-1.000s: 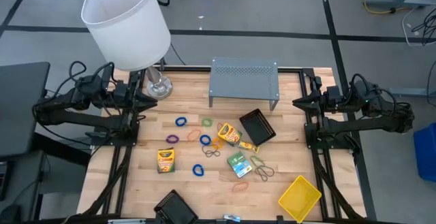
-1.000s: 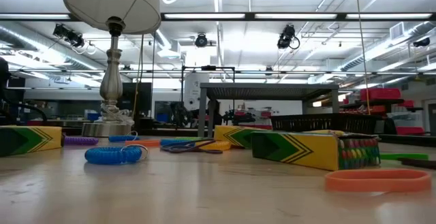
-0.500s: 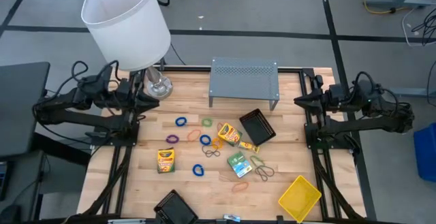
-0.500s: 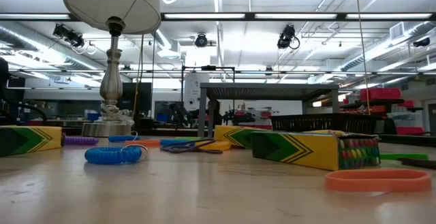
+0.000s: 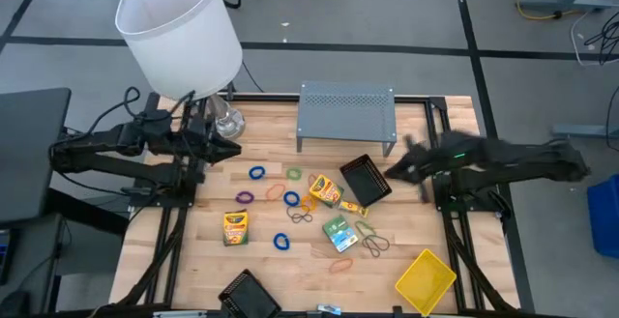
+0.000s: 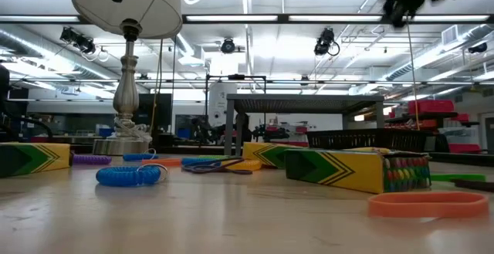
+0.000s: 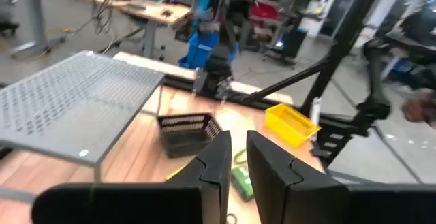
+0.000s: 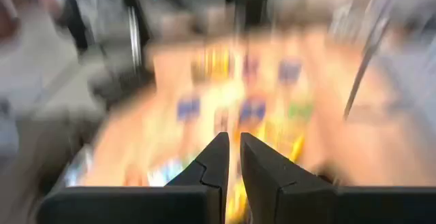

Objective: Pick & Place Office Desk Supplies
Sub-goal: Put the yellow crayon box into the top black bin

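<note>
crayon boxes, rubber bands and black tray are scattered mid-frame on the surface. both hands, left and right, are seen nearly pressed together, empty. boxes are judged light, stiff; gripped across narrow sides.

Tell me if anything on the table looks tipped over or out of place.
The black mesh tray near the grey shelf sits askew beside a crayon box, but lying flat. Rubber bands and other crayon boxes lie scattered loosely. Nothing looks damaged.
</note>
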`<action>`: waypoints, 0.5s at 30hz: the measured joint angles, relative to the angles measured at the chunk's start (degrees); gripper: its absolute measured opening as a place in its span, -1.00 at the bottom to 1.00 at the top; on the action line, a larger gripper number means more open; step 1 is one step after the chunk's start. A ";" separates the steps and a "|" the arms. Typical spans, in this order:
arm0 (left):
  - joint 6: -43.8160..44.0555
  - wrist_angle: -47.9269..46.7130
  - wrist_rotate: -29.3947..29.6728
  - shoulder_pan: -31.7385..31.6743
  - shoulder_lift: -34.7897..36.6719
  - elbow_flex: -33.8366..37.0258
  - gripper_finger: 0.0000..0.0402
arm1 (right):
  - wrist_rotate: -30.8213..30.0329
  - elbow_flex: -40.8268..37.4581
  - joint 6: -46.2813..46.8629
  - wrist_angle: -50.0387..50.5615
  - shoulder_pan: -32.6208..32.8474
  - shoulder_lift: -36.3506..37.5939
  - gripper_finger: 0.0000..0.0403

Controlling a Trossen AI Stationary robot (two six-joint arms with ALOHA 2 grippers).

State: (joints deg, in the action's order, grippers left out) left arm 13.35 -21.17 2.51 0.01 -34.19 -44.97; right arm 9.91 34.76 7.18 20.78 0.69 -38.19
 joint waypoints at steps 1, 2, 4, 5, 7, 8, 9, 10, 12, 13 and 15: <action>-0.35 -0.02 0.06 -0.02 -1.21 0.00 -0.73 | 0.81 -1.36 0.28 -2.40 0.62 -3.18 -0.76; -0.88 -0.19 -0.38 -0.04 -2.38 0.00 -0.73 | 1.12 -2.16 0.90 -5.52 1.34 -6.50 -0.76; -2.05 -1.22 -3.35 -0.02 -5.24 0.02 -0.73 | 1.34 -2.51 1.01 -10.35 2.92 -12.18 -0.76; -2.10 -2.08 -5.36 0.00 -6.83 0.00 -0.73 | 1.31 -2.16 1.01 -12.12 4.00 -14.88 -0.76; -2.08 -3.88 -9.06 0.21 -10.49 0.02 -0.73 | 0.85 -0.61 0.75 -12.74 6.13 -19.59 -0.76; -2.26 -4.61 -10.52 0.52 -12.41 0.02 -0.73 | 0.21 0.74 -0.02 -12.98 7.19 -21.76 -0.76; -2.48 -4.86 -11.82 0.87 -14.24 0.04 -0.73 | -0.32 2.11 -0.88 -13.24 8.32 -23.67 -0.76; -2.93 -4.67 -12.91 1.19 -16.11 0.09 -0.73 | -1.17 3.55 -1.76 -12.57 9.35 -25.31 -0.76; -4.03 -3.94 -12.92 1.87 -19.65 0.07 -0.72 | -3.57 6.31 -3.06 -10.44 11.34 -28.78 -0.75; -4.22 -4.37 -12.34 2.33 -21.30 0.07 -0.72 | -4.21 7.71 -3.44 -9.25 12.14 -30.52 -0.73; -4.70 -5.04 -11.48 3.20 -24.36 0.07 -0.68 | -5.53 10.62 -3.67 -6.33 13.62 -33.49 -0.63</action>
State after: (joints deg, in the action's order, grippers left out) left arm 8.65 -26.21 -8.96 3.21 -58.55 -44.91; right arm 4.38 45.38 3.51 14.45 14.31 -71.68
